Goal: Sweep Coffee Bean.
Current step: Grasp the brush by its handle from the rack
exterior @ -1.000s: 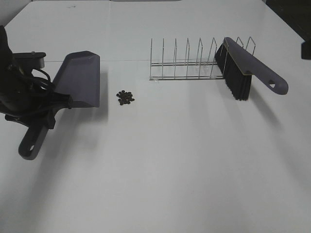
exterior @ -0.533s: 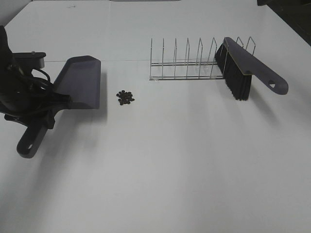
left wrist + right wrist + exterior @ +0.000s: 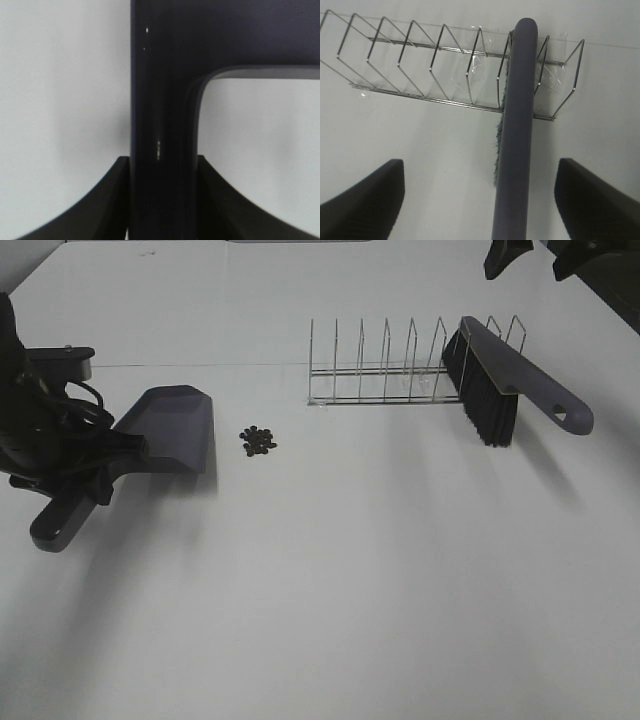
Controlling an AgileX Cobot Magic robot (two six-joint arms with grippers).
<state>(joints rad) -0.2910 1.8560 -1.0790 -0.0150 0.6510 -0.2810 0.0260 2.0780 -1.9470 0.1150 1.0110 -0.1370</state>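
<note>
The coffee beans (image 3: 258, 440) lie in a small dark cluster on the white table. The grey dustpan (image 3: 170, 428) sits just left of them with its blade edge facing the beans and a small gap between. My left gripper (image 3: 98, 472) is shut on the dustpan's handle (image 3: 162, 100), with a finger on each side. A grey brush (image 3: 510, 380) with dark bristles leans in the wire rack (image 3: 380, 370). My right gripper (image 3: 535, 255) is open, above and behind the brush. In the right wrist view the brush handle (image 3: 517, 125) lies between its spread fingers (image 3: 365, 200).
The wire rack (image 3: 420, 65) has several upright dividers and stands at the back of the table (image 3: 350, 590), right of the beans. The left arm's dark body and cables (image 3: 35, 410) fill the left edge.
The dustpan has tipped down and moved a little toward the front, its blade now low near the table. My right gripper has come into view at the top right.
</note>
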